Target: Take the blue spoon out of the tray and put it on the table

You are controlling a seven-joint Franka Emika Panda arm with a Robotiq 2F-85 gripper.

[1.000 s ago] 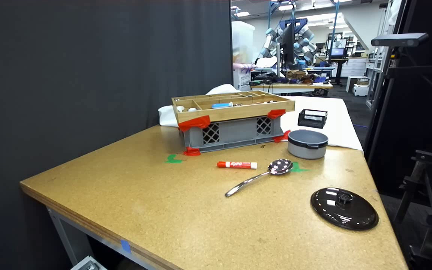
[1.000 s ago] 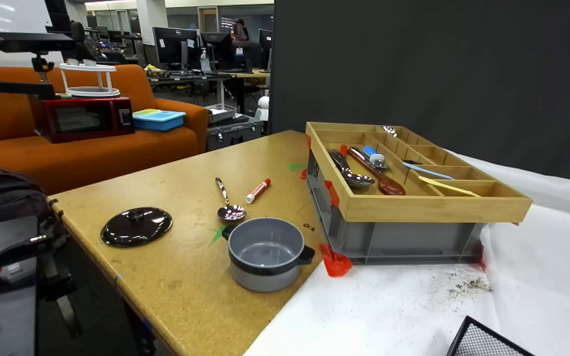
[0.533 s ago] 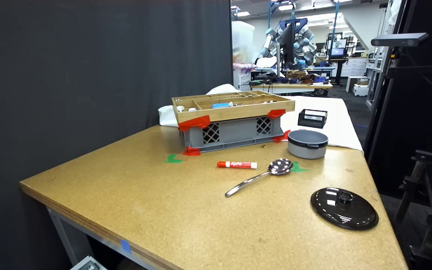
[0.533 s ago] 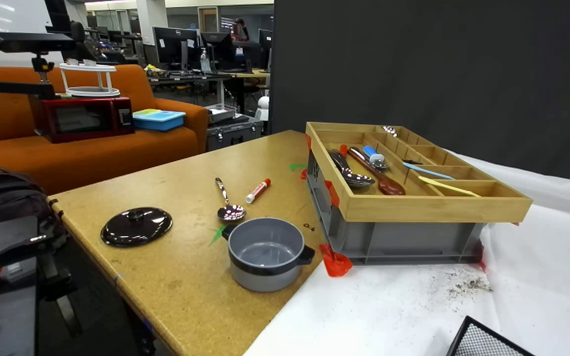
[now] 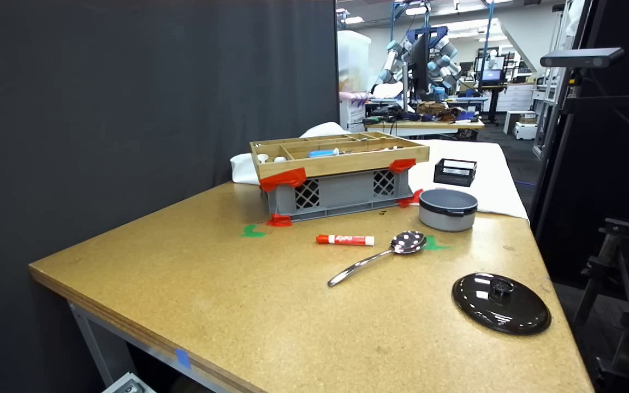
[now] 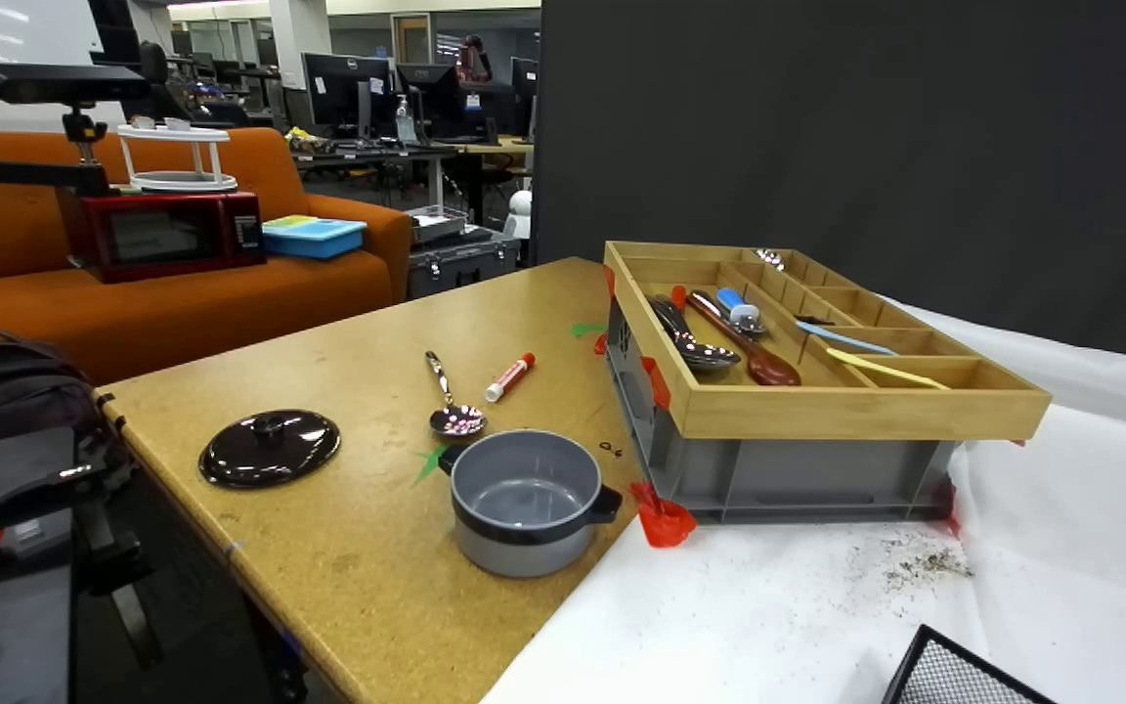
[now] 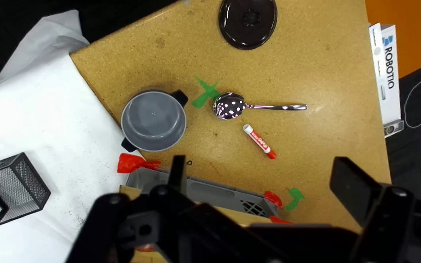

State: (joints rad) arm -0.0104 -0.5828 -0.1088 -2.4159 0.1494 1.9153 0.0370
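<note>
The tray, a grey crate with a divided wooden top, stands on the table (image 5: 194, 284) in both exterior views (image 5: 347, 163) (image 6: 856, 415). A light blue utensil (image 6: 846, 338) lies across a divider inside it. A blue-handled utensil (image 6: 734, 305) lies in the big compartment and also shows in an exterior view (image 5: 322, 153). I cannot tell for certain which is the blue spoon. My gripper (image 7: 261, 171) shows only in the wrist view, jaws wide apart with nothing between them. It is above the tray's side (image 7: 217, 193); the gripper body hides most of the tray's inside.
On the table lie a metal spoon (image 7: 229, 106), a red marker (image 7: 259, 141) and a black lid (image 7: 247, 22). A grey pot (image 7: 154, 120) stands near the tray's corner. A black mesh box (image 7: 13, 190) sits on white cloth. The tray also holds a brown wooden spoon (image 6: 768, 367) and a yellow utensil (image 6: 886, 369).
</note>
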